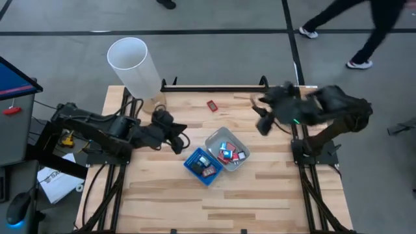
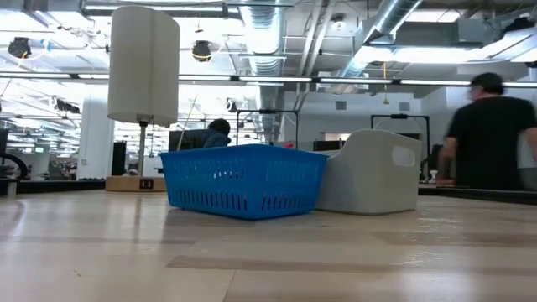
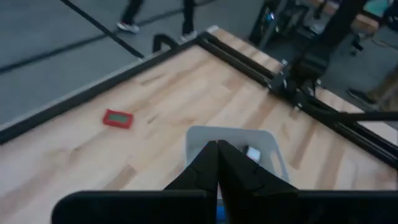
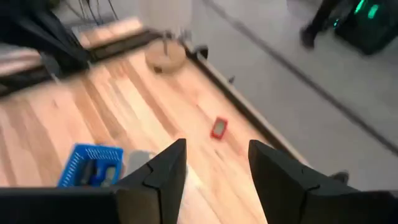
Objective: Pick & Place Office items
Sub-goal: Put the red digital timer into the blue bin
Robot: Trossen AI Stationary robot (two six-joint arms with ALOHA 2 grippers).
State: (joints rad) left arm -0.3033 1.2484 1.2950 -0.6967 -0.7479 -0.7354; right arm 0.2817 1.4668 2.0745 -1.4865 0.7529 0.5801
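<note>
A small flat red plastic item [image 1: 212,105] is left on the wooden table [image 1: 260,195] near its far edge. The right gripper [image 4: 216,163], parted and empty, is held above. Light and rigid, it is probably best pinched across its narrow sides.

1. High view: overhead, straight down, whole counter [image 1: 260,195] and both arms in frame.
2. Low view: at counter-top level, close behind the blue tray [image 2: 243,179] and grey tray [image 2: 373,172], facing the room.
3. Left wrist view: looks past its claw [image 3: 217,163] over the grey tray to the red item [image 3: 117,118].
4. Right wrist view: angled down over the counter; shares that red item [image 4: 219,127] and the blue tray.
</note>
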